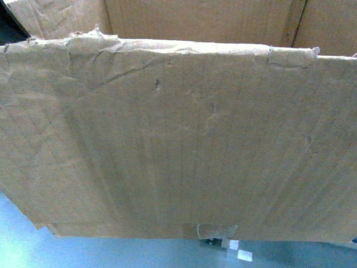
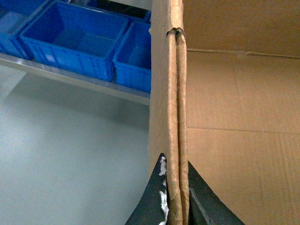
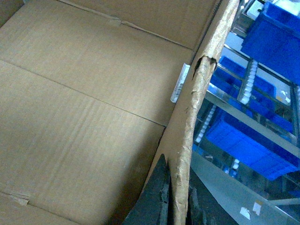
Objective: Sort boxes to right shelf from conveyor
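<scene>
Cardboard box (image 1: 178, 145) fills the head view, each tool, left (image 2: 174, 197) and right (image 3: 178, 201), clamped on a side wall.

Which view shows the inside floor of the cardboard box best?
The right wrist view: the box shows its broad inner floor and creases. The left wrist view catches only part of the interior past the wall edge in the left claw. The head view shows mostly the outer wall.

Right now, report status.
Left claw shut on box wall; right claw likewise. Box fills head view. Blue bins and shelf alongside.
</scene>
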### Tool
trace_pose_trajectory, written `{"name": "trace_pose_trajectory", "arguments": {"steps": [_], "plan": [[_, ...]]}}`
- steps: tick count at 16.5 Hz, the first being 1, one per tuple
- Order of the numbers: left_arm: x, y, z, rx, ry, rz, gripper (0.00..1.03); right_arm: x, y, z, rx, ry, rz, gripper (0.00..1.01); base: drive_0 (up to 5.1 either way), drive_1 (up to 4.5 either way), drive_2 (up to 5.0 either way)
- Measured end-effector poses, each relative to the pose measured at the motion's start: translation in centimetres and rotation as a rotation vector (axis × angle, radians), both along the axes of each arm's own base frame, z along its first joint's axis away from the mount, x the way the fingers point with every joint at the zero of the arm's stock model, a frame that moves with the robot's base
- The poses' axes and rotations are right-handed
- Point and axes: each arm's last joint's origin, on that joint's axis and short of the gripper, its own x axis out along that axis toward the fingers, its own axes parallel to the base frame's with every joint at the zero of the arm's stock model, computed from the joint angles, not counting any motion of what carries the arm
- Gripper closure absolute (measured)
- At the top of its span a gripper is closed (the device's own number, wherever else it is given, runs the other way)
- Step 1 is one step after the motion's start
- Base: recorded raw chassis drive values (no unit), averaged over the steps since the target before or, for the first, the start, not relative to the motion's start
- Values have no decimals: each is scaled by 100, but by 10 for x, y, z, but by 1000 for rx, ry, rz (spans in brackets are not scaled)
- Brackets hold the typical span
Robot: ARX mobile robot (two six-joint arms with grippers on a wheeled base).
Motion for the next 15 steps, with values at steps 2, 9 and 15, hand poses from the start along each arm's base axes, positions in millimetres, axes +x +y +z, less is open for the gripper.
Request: {"name": "trace_pose_trajectory", "arguments": {"steps": [2, 9, 15], "plan": [[0, 0, -1, 1, 4, 0, 101, 0, 0, 0, -1, 2, 0, 99, 318, -136, -547], [0, 0, -1, 2, 4, -1, 101, 0, 0, -1, -1, 4, 0, 99, 320, -142, -543], [0, 0, -1, 2, 5, -1, 101, 1, 0, -1, -1, 4, 0, 99, 153, -225, -305]]}}
